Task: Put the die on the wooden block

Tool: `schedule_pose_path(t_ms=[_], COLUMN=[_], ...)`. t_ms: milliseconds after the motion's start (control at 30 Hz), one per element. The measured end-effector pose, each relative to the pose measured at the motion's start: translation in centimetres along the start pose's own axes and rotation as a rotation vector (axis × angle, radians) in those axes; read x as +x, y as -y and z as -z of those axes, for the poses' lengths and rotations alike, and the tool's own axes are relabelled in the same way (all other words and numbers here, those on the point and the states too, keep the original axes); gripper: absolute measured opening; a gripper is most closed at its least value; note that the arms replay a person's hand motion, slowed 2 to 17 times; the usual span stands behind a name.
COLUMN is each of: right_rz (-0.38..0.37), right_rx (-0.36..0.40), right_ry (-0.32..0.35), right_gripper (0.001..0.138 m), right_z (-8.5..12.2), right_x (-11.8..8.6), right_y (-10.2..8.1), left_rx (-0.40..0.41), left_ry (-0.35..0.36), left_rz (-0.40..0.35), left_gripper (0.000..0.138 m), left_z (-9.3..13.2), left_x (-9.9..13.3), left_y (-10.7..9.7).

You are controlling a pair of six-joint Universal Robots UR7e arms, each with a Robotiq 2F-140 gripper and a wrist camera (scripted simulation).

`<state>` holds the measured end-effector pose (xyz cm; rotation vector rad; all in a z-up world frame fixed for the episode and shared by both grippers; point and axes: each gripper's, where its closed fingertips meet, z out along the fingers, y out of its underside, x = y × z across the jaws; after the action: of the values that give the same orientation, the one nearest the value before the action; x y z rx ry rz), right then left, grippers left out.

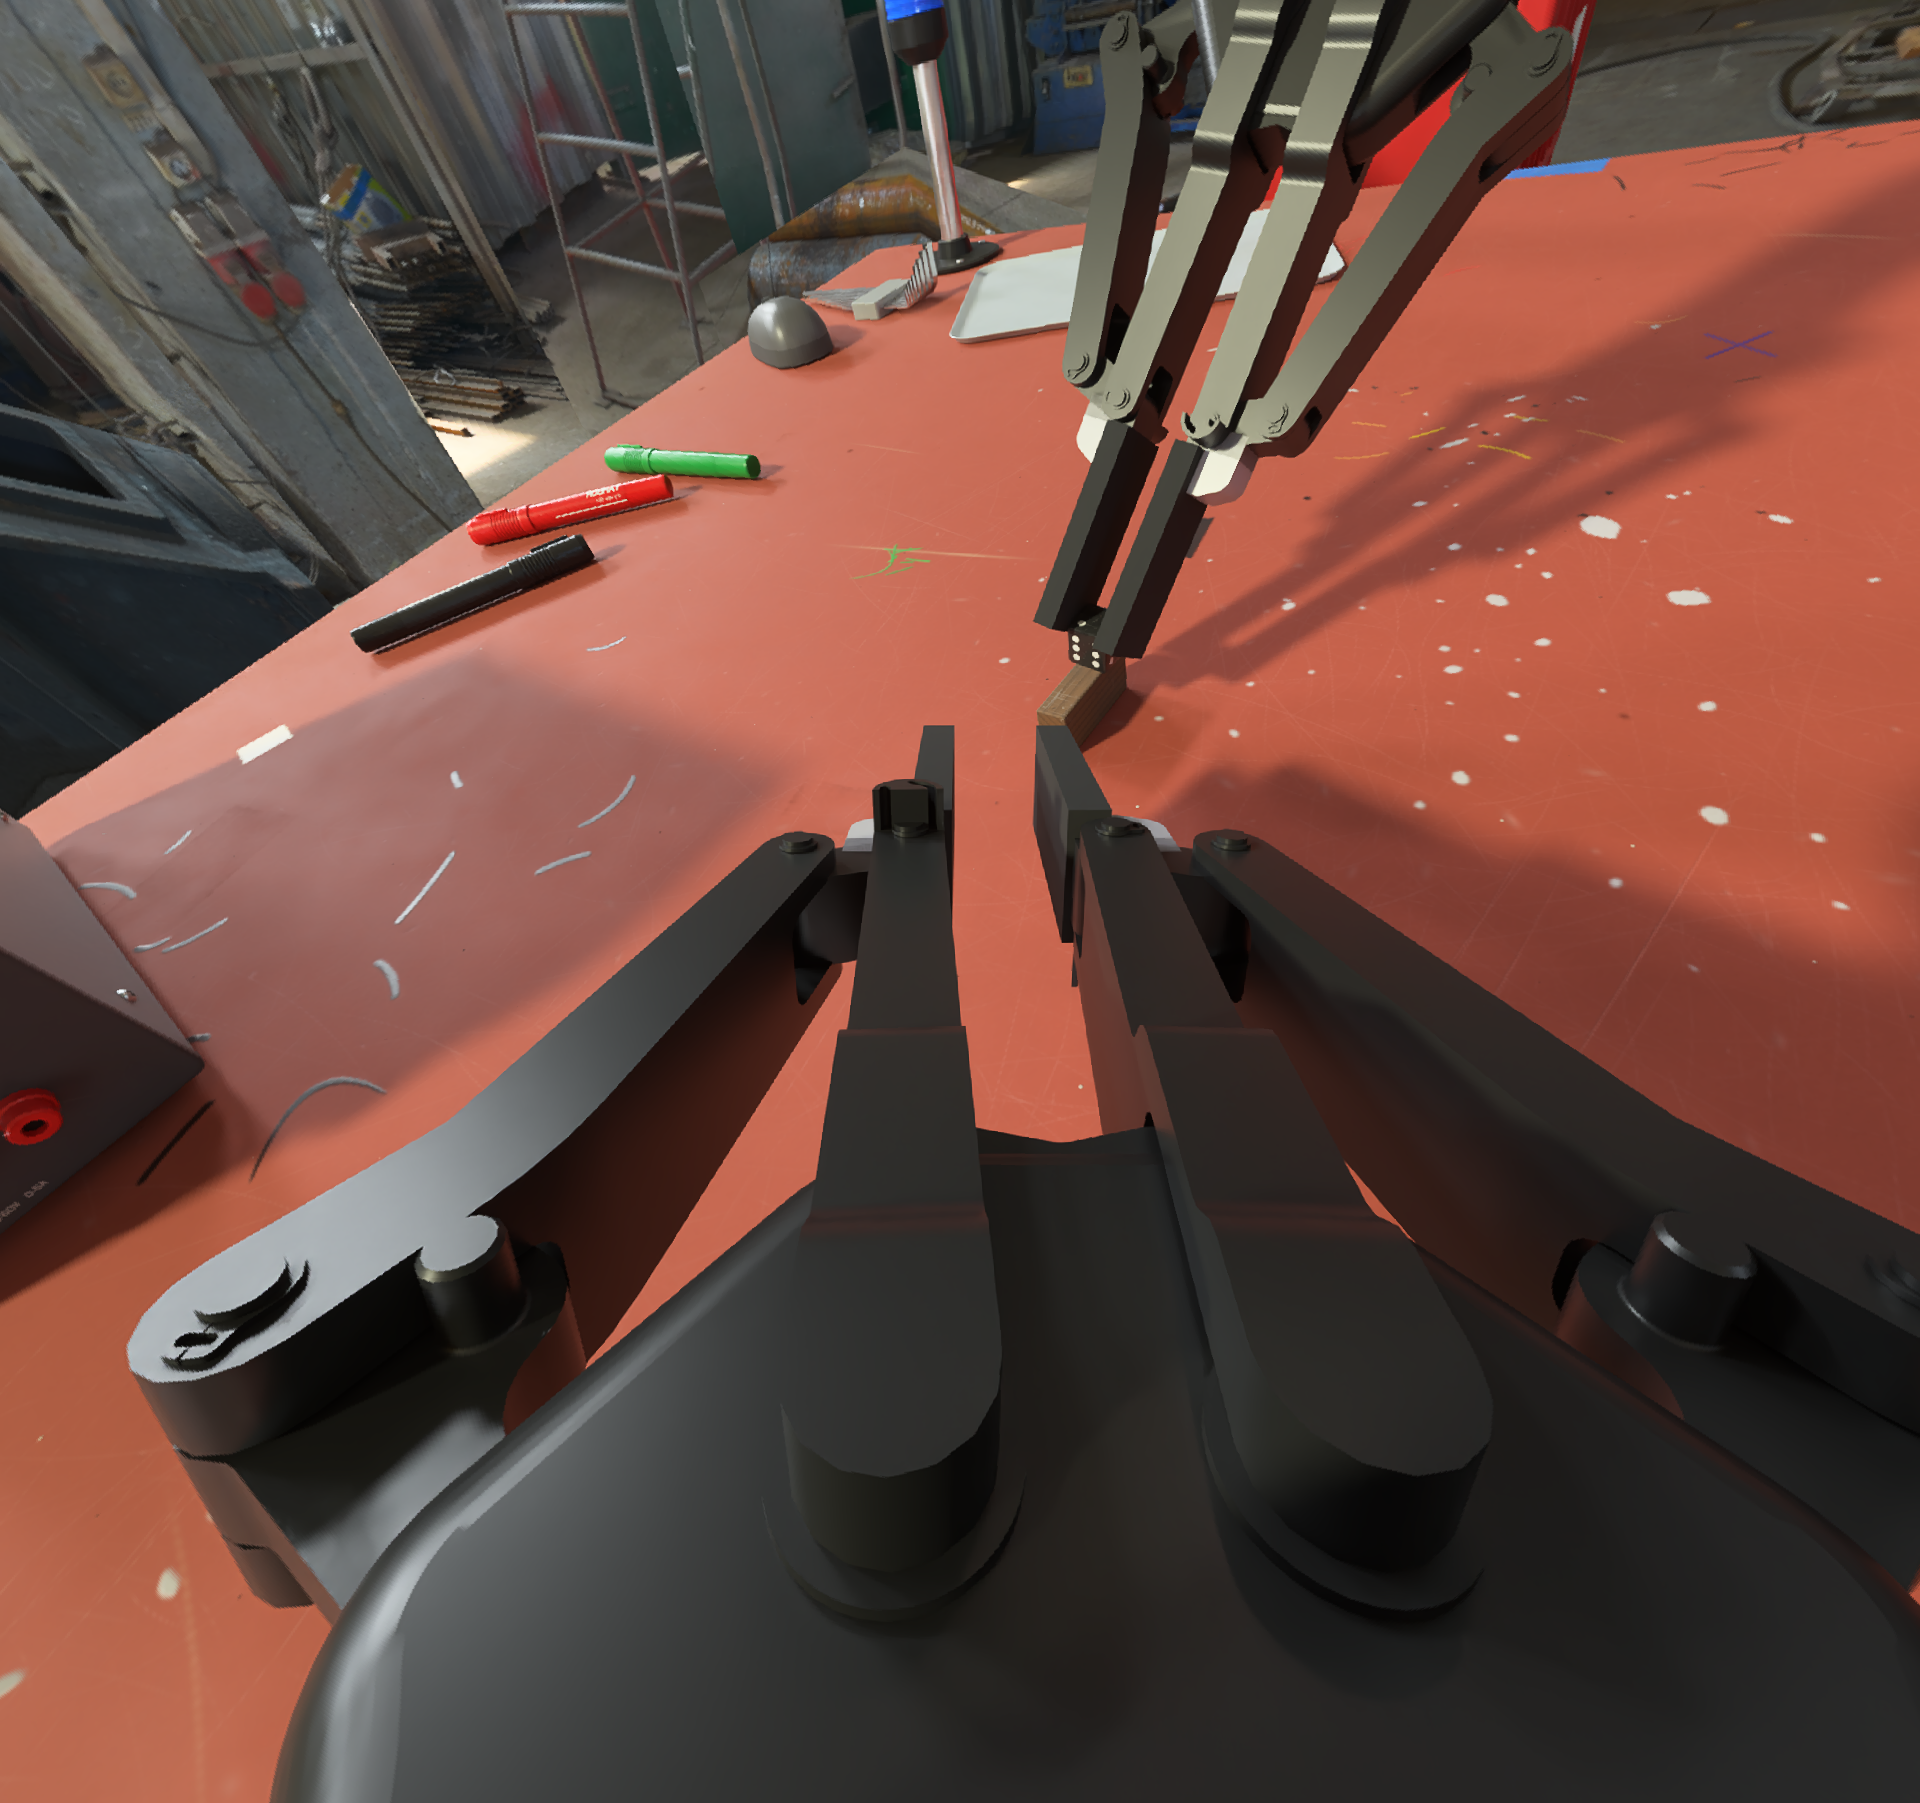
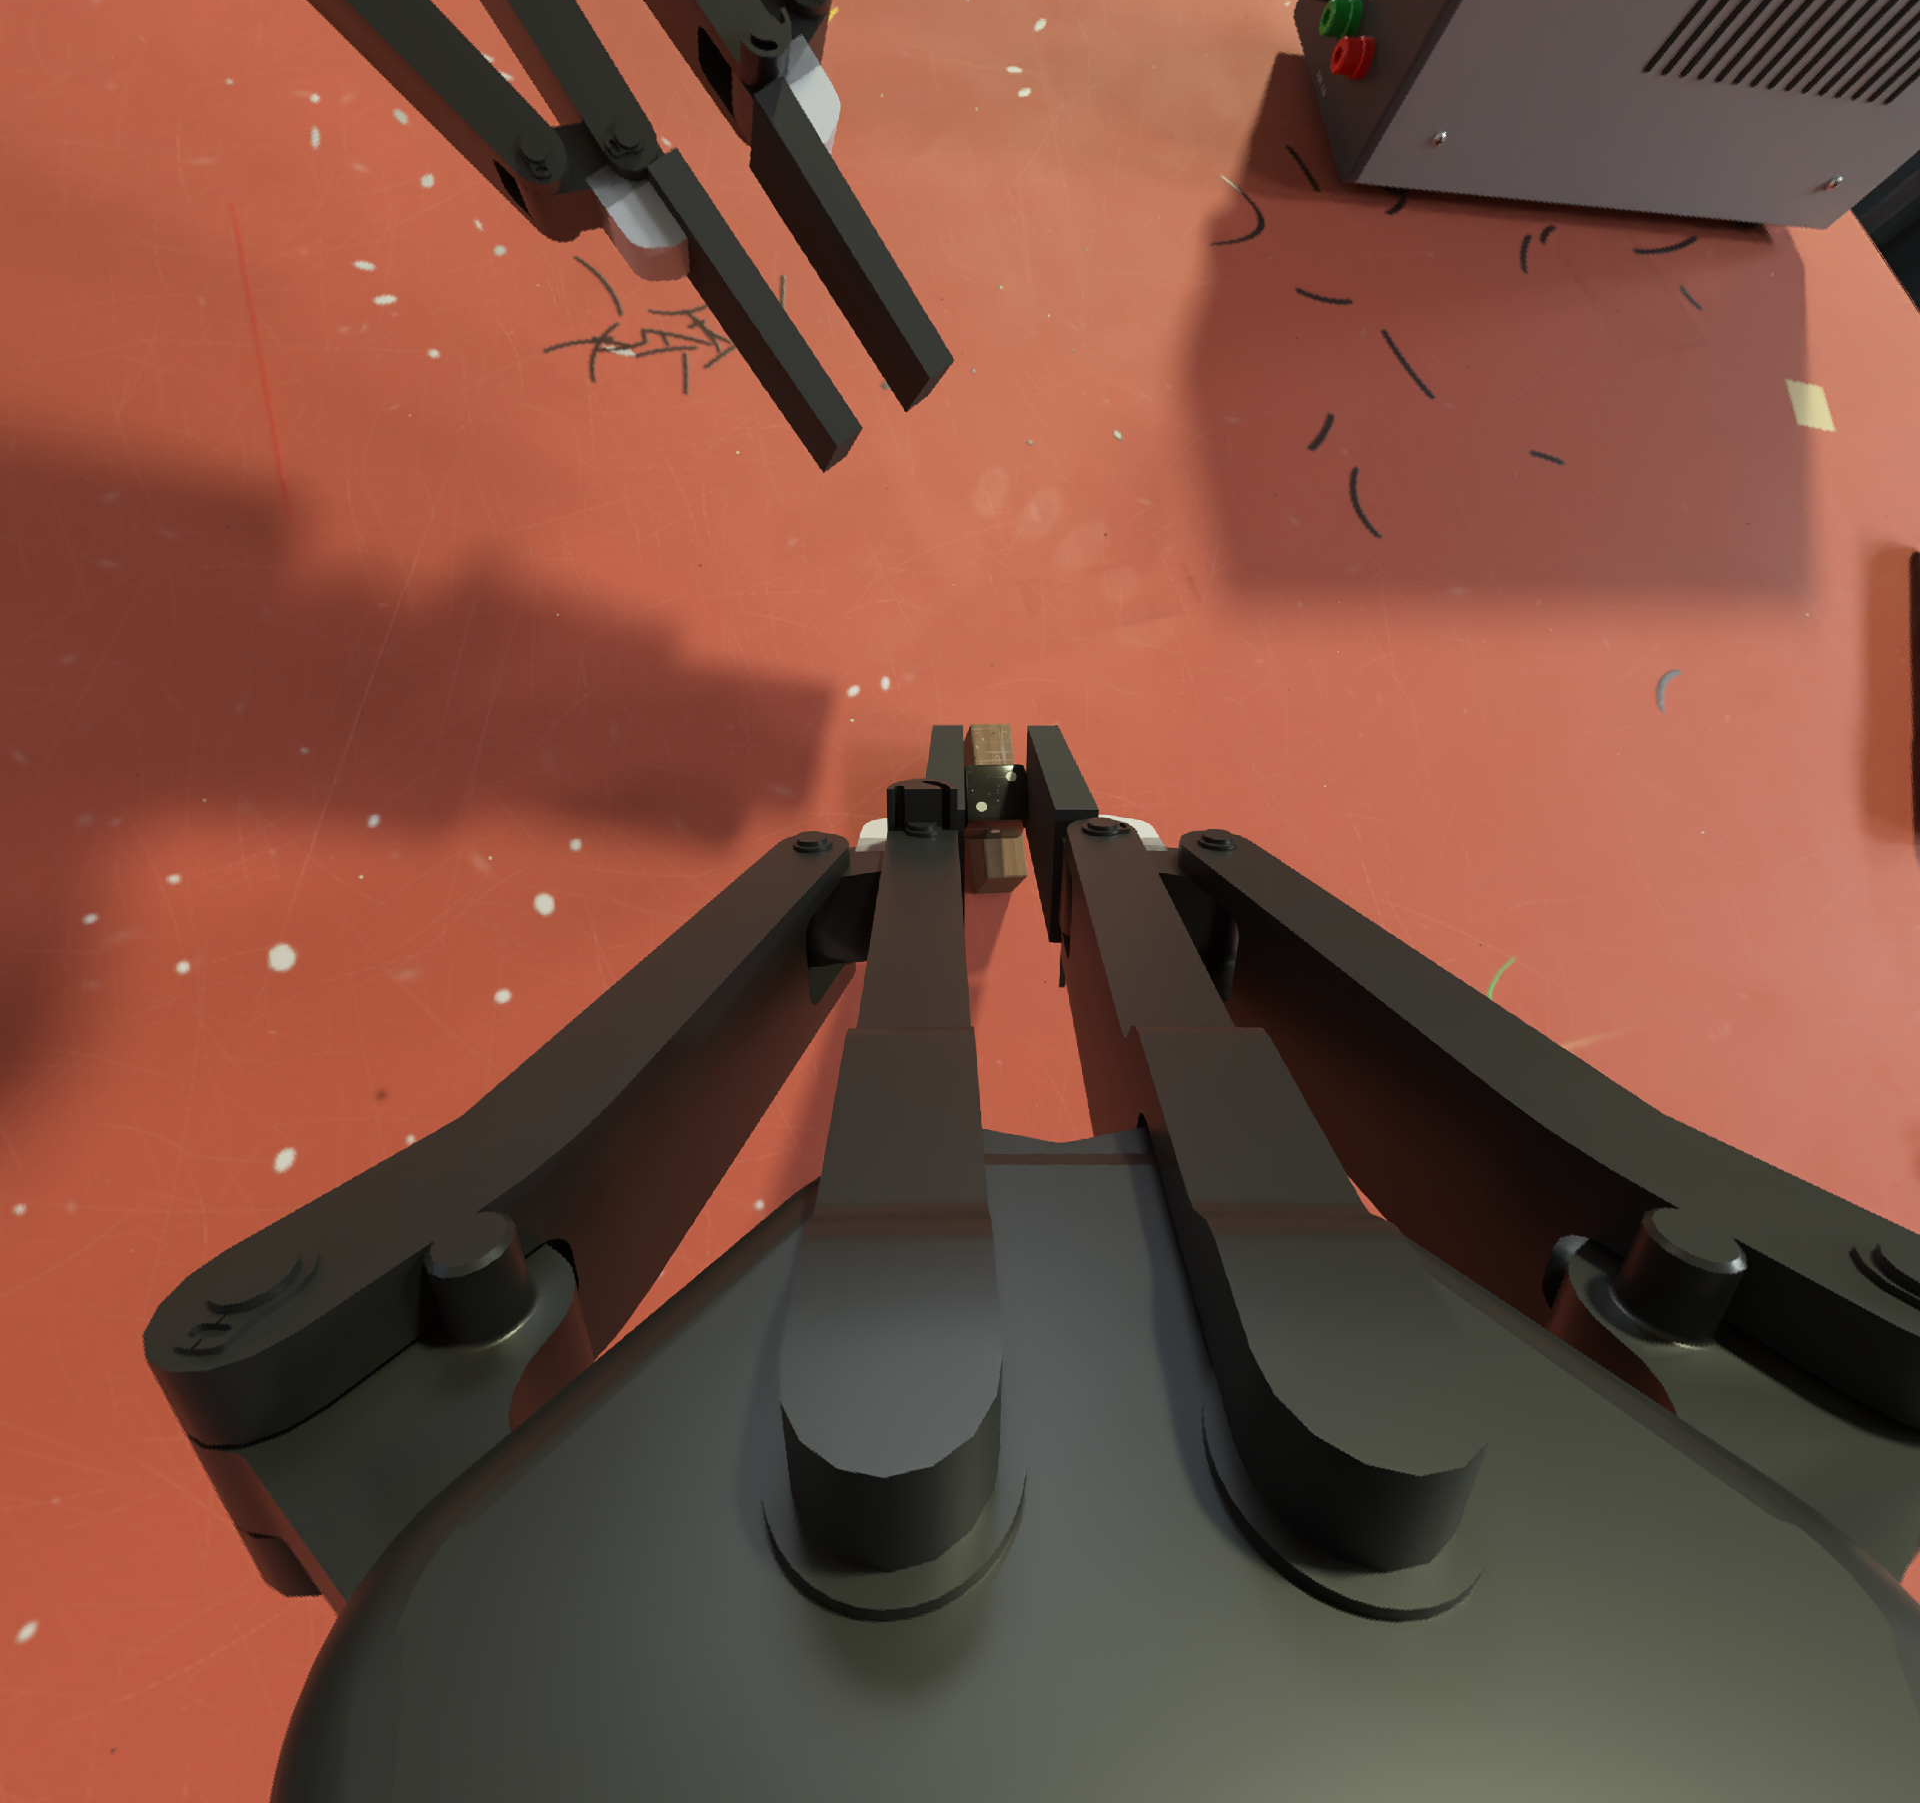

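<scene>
**Die Carried Over the Block: Release Pending**

**Left wrist view.** Closest to your lens is the left gripper (image 1: 992, 745), its jaws narrowly parted with nothing between them; bare red table (image 1: 727, 714) shows through the gap. Just past its right fingertip lies the wooden block (image 1: 1081, 699), flat on the table. Directly above the block, the right gripper (image 1: 1086, 633) descends from the top of the frame with the die (image 1: 1086, 647) pinched at its fingertips. From this angle the die appears to sit just above the block's top face; you cannot confirm contact. Farther left lie a black marker (image 1: 473, 593), a red marker (image 1: 569, 510) and a green marker (image 1: 681, 462). A white tray (image 1: 1013, 299) rests behind the right gripper.

**Right wrist view.** Looking down along the right gripper (image 2: 995, 785), you see its jaws closed on the die (image 2: 992, 792), white pips facing the camera. The wooden block (image 2: 992, 743) shows beyond the die and again below it, so the die is lined up over the block. The left gripper (image 2: 888, 428) hangs well apart at upper left, empty. A grey box (image 2: 1558, 91) with coloured sockets stands at upper right.

**Progress.** Judge the pickup and transfer as complete. Remaining: seat the die, open the jaws, withdraw.

**View comparison.** Only the side-on left view indicates height above the block; only the right view confirms alignment.
</scene>
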<state>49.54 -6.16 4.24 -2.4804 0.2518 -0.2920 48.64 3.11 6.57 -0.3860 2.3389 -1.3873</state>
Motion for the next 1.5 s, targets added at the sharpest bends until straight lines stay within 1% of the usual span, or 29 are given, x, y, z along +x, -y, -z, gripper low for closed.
schedule_pose_path(t_ms=[233, 800, 1500], right_rz=[0.021, 0.051, 0.042], right_rx=[-0.021, -0.027, -0.023], right_ry=[0.003, 0.01, 0.019], right_gripper=[0.016, 0.016, 0.017], right_z=[-0.22, -0.7, -0.91], right_x=[0.2, 0.33, 0.43], right_y=[-0.14, -0.08, -0.14], left_rx=[0.003, 0.007, 0.007], left_ry=[-0.005, -0.012, -0.015], left_rz=[0.007, 0.02, 0.024], left_gripper=[0.021, 0.021, 0.021], left_z=[0.03, 0.1, 0.12], left_x=[-0.06, -0.16, -0.14], left_y=[-0.01, -0.08, -0.11])
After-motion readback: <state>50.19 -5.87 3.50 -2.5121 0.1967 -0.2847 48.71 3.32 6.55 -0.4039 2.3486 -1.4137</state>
